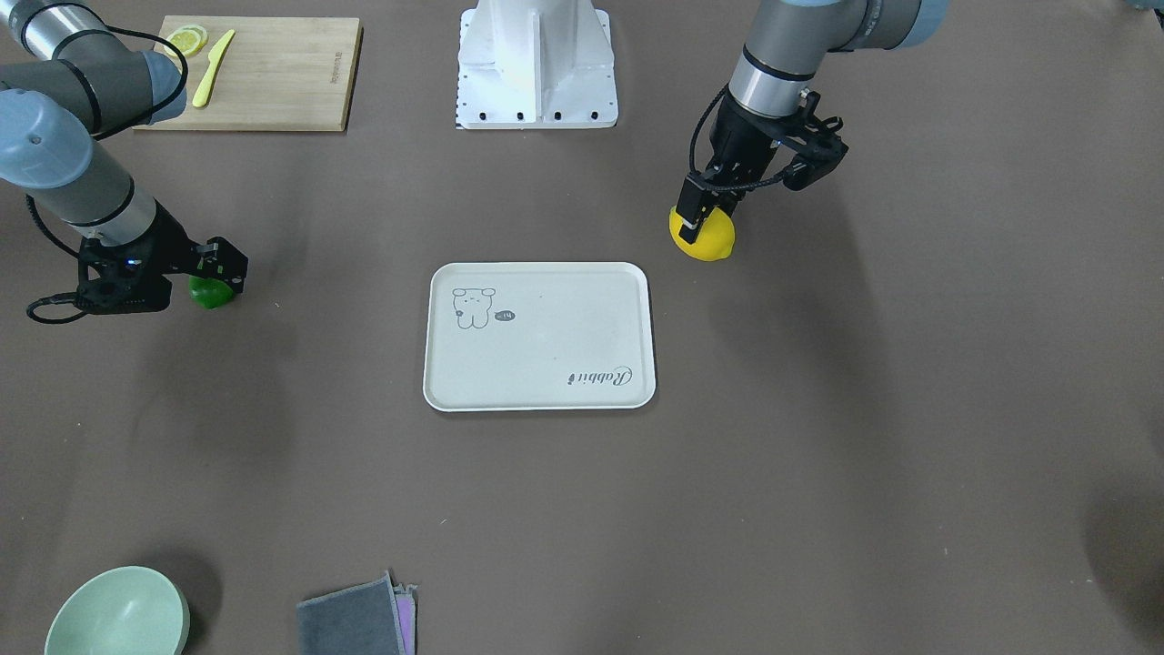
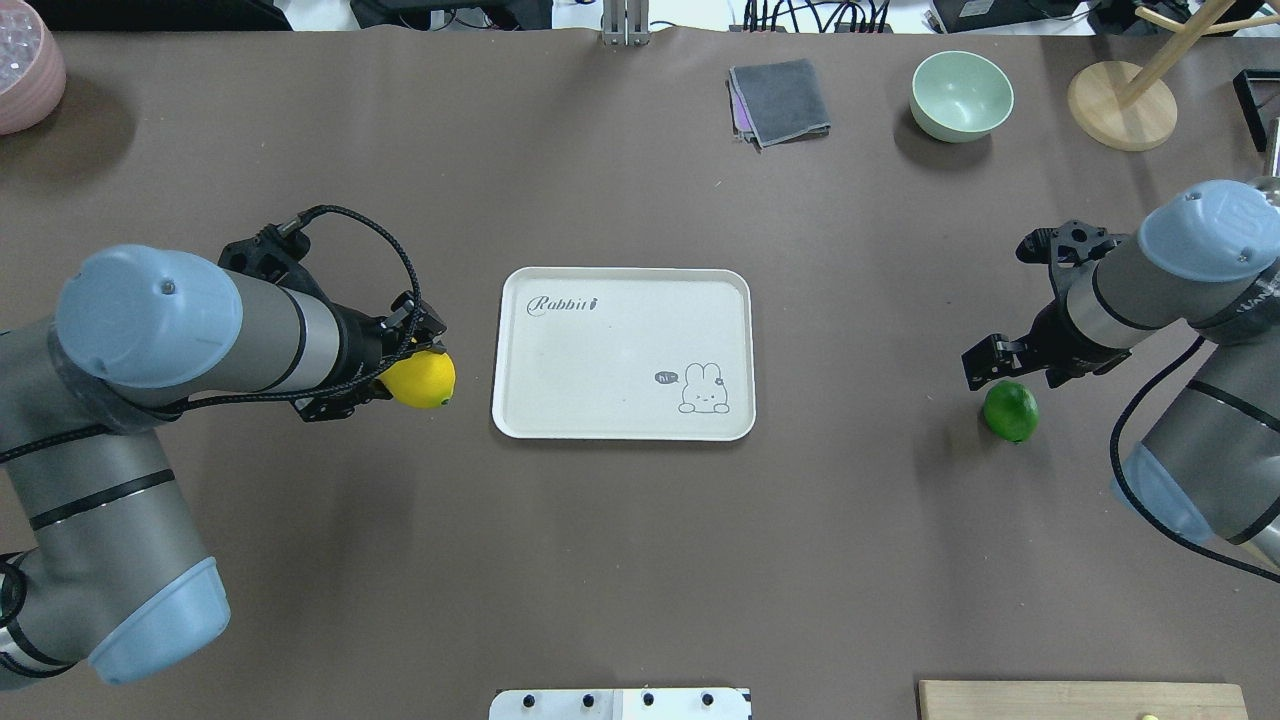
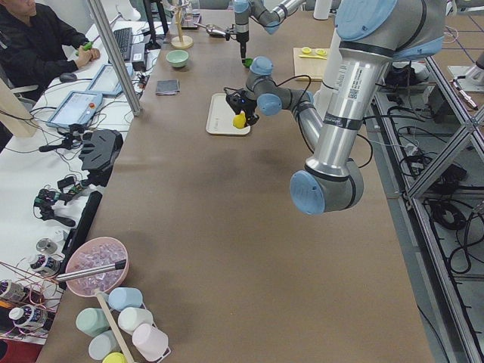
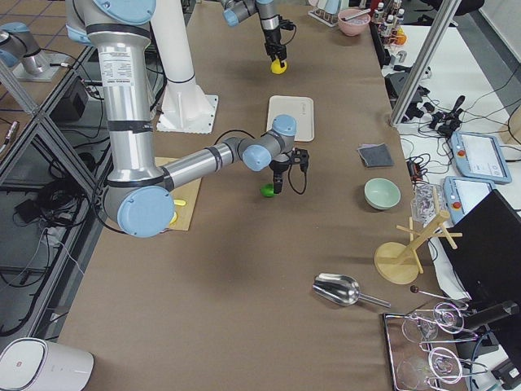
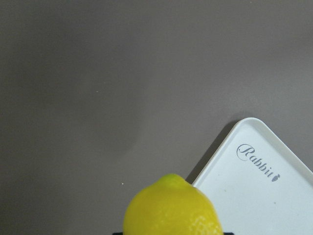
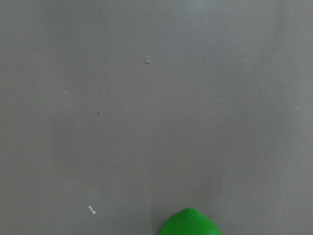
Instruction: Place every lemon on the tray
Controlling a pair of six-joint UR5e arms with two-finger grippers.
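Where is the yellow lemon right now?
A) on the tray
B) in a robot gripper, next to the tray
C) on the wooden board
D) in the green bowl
B: the yellow lemon sits in the left gripper, just off the edge of the tray, not on it.

Near the middle of the frame, the near arm's right gripper (image 4: pixel 278 181) points straight down, just above and beside the green lemon (image 4: pixel 266 191) on the brown worktop (image 4: pixel 244 309). Farther up lies the tray (image 4: pixel 291 118). At the top edge, the far arm's left gripper (image 4: pixel 278 55) stands upright on the yellow lemon (image 4: pixel 278 68). A pale green bowl (image 4: pixel 382 194) sits right of centre.
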